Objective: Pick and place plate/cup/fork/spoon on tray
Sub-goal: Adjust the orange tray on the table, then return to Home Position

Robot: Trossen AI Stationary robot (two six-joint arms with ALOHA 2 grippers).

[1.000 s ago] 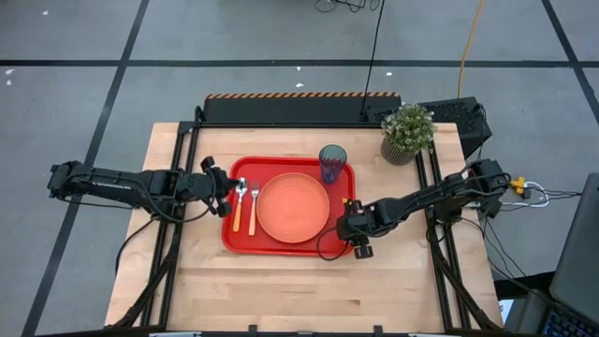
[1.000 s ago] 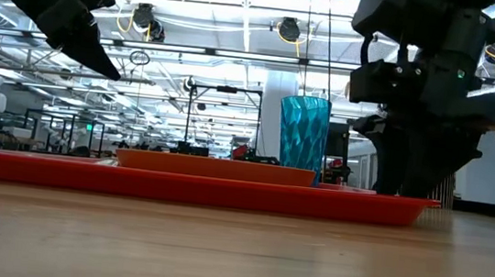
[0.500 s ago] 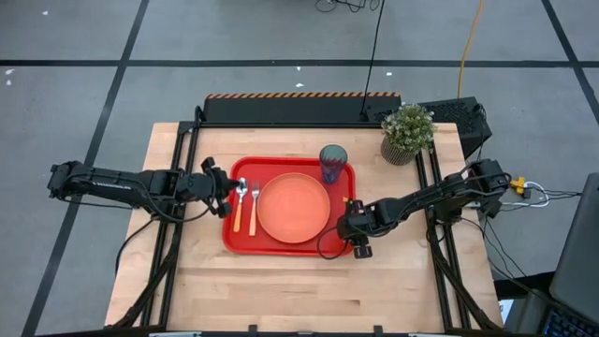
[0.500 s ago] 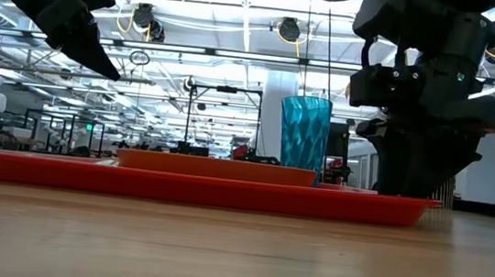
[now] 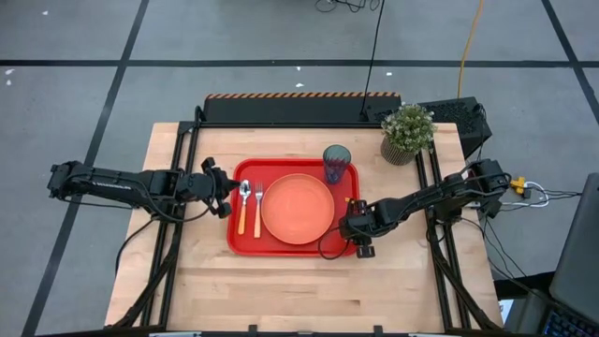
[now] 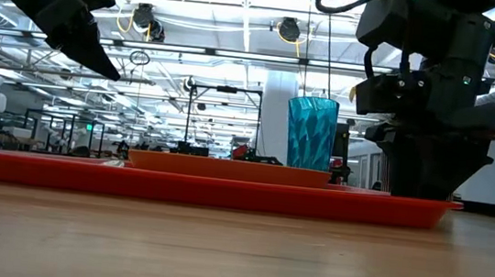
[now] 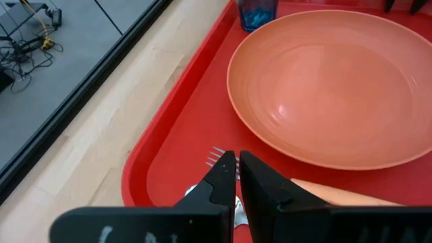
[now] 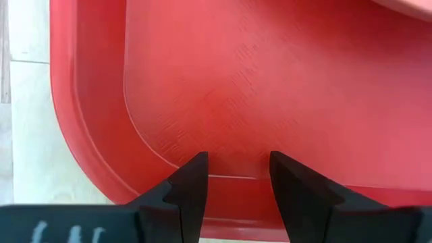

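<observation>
Straddling the glossy red tray's [image 5: 293,245] rim (right jaws apart), left jaws pinched together.

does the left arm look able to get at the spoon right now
Probably yes. The left gripper hangs at the tray's left edge, right beside the spoon, with its fingers nearly closed. Nothing lies between them; the fork sits just beyond the spoon.

Red rectangular tray [image 5: 293,247] flat on the table. Round orange plate [image 5: 298,209] at its middle. Spoon [image 5: 243,205] and fork [image 5: 256,207], orange-handled, side by side beside the plate. Teal cup [image 5: 337,163] upright in a tray corner.
</observation>
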